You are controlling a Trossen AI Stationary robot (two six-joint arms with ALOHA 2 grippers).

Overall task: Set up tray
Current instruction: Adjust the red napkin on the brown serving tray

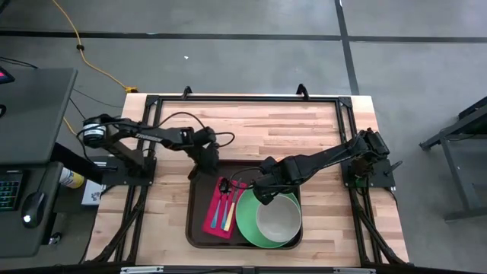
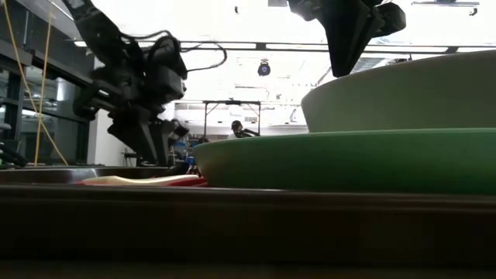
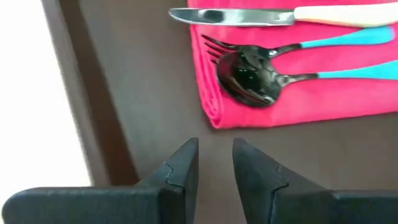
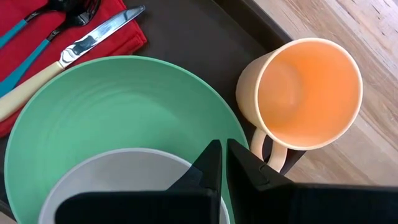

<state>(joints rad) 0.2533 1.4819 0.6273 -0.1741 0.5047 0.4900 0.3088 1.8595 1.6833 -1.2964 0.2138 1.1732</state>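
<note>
Dark brown, the tray sits on the wooden table near its front edge. It holds a red napkin bearing a knife, fork and spoon, a green plate with a grey bowl, and an orange cup. The left gripper hangs over the tray's far-left corner, fingers slightly parted, empty. The right gripper hovers above the plate, fingers nearly together, grasping nothing.

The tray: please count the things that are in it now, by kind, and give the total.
Napkin, red: 1
Knife: 1
Fork: 1
Spoon: 1
Plate, green: 1
Bowl, grey: 1
Cup, peach: 1
Total: 7, all in the tray. The cutlery lies on the napkin; the bowl sits on the plate.
</note>
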